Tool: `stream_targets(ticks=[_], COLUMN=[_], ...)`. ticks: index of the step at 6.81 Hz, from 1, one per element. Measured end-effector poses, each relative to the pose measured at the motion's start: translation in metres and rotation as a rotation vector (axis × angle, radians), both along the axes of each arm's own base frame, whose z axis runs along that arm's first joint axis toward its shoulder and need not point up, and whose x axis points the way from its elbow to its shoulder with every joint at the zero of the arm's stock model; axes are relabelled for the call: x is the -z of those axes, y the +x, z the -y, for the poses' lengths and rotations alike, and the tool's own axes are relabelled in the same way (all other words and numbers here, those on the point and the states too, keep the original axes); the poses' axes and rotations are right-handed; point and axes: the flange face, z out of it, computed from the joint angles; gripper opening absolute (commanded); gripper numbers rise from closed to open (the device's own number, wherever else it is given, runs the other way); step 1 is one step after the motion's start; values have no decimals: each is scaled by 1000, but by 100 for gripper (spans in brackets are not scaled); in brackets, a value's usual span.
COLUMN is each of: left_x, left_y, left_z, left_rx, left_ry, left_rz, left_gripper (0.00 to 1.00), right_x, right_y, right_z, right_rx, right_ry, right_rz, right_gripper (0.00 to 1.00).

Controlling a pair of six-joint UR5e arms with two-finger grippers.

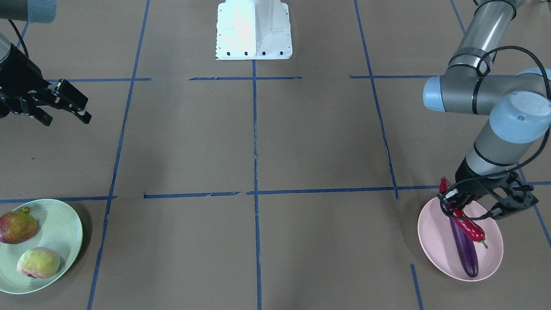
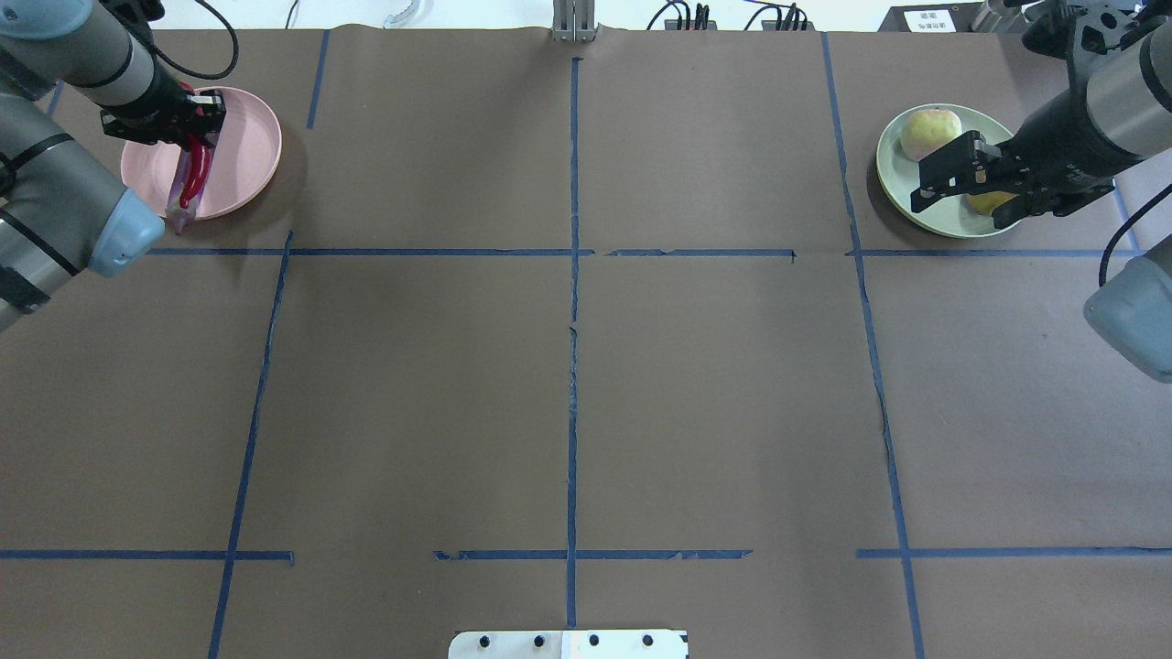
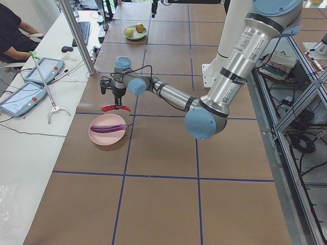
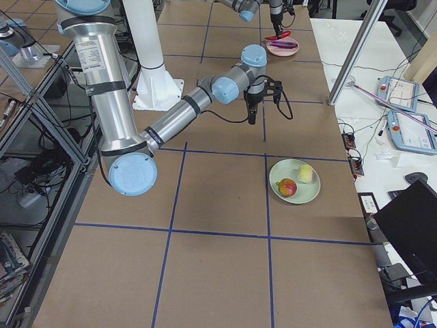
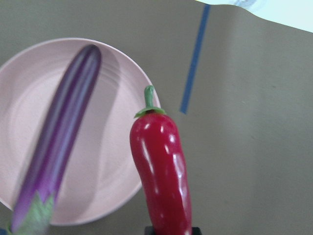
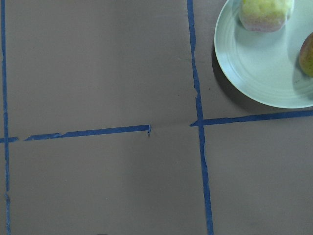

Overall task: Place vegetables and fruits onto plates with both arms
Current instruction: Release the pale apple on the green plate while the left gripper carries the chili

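— Pink plate (image 1: pixel 434 241), lower right of the front view: what do you have there?

— Your eggplant (image 1: pixel 465 249) lies lengthwise across it. Your left gripper (image 1: pixel 471 206), the nearer one, is clamped on the chili pepper (image 5: pixel 161 171). It's glossy red and held above the plate's rim, its long axis roughly along the eggplant, green stem away from the jaws. A straight descent looks right. Your right gripper (image 1: pixel 64 114) hangs spread, empty.

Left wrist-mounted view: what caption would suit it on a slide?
A red chili, gripped around its middle, hangs over the rim of the pink plate; a purple eggplant lies on it.
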Motion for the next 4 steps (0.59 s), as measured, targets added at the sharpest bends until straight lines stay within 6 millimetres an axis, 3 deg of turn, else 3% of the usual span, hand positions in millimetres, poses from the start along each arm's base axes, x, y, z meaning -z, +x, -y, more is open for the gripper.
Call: stream_targets(ticks=[1,2,3,4], left_x=[-19,-23,-21,-19], left_y=[6,21,35,42], left_z=[11,14,13,13], left_rx=[-14,-33,-53,-69], left_ry=[12,28,39,51], left_rz=[0,-6,-11,-12], left_gripper=[12,17,59,81], right_x=[1,2,4,5], right_y=[-5,-7,-8,-8], right_z=[-3,-4,-4,-5], right_rx=[3,5,6,6], right_ry=[-4,-4,-2,0], right_rz=[1,2,3,4], right_gripper=[100,100,100,100])
